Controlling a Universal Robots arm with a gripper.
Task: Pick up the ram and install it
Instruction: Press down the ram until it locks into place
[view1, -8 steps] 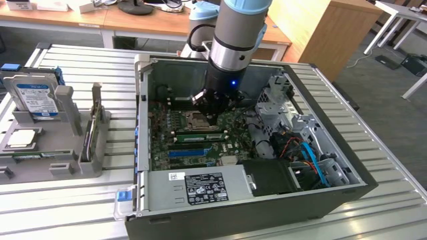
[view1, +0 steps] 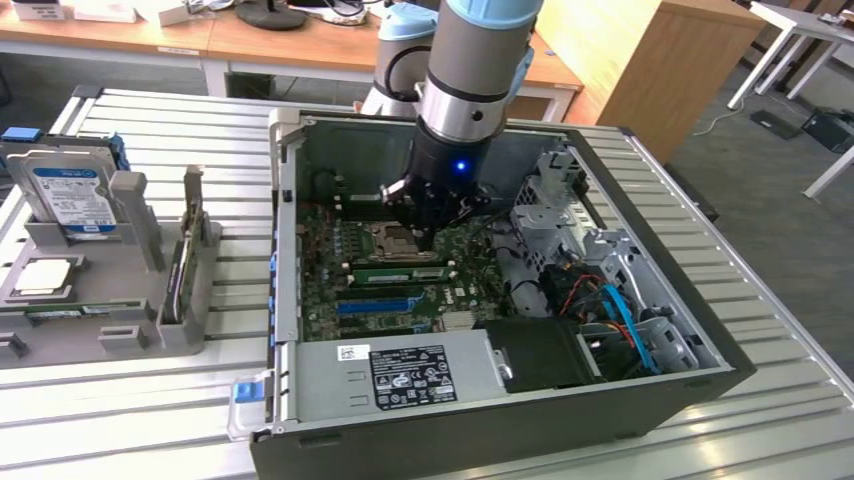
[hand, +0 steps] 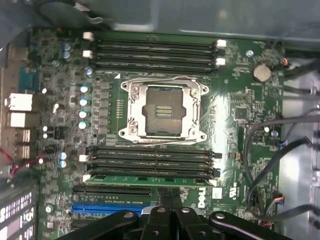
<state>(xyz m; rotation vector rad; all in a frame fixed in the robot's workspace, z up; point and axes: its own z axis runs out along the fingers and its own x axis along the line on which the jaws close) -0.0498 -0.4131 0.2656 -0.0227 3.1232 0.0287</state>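
Inside the open case, I hold my arm over the motherboard; fingers pinched together, gripping nothing. The ram sits in the slot nearest the blue connector, seemingly installed.

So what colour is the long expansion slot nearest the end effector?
Bright blue plastic expansion slot, clearest in the wrist view.

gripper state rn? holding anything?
Gripper: shut, black fingers together, nothing held. It hangs over the green motherboard, near the thin green ram stick lying in its slot.
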